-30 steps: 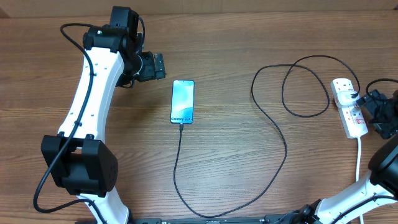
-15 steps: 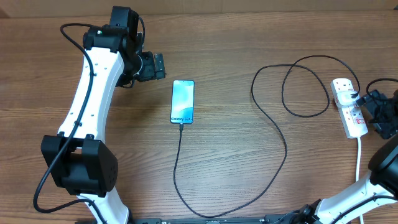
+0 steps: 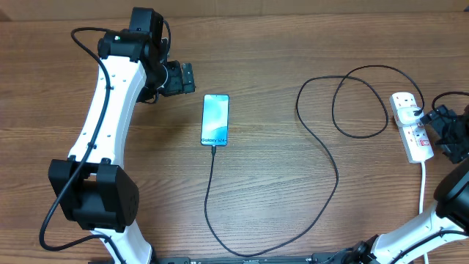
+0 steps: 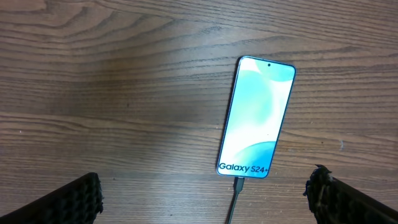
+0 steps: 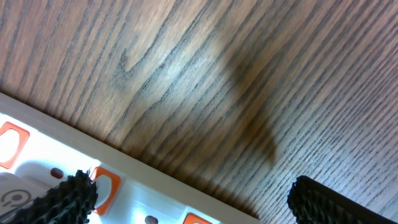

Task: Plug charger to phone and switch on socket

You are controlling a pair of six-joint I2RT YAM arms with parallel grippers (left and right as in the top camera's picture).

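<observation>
— Where does the phone (image 3: 215, 120) lie?
— Flat and face up, mid-table (image 3: 293, 44), bare wood on every side. The charger (image 3: 206, 198) meets its bottom edge, sweeps toward the table's near edge, then loops across to the socket (image 3: 410, 136) by the right edge.
— And the pincers?
— Both are spread wide and hold nothing. The left gripper (image 4: 202, 196) hovers near the phone's far-left corner. The right gripper (image 5: 193, 199) is just beside the socket.

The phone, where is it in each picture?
Overhead: the phone lies just left of the middle, screen up.
Left wrist: right of the middle, leaning slightly, words at its lower end.
Right wrist: not in it; only the socket and wood.
Shared landmark: the charger leaving the phone's lower end, in the overhead and left wrist views.
</observation>
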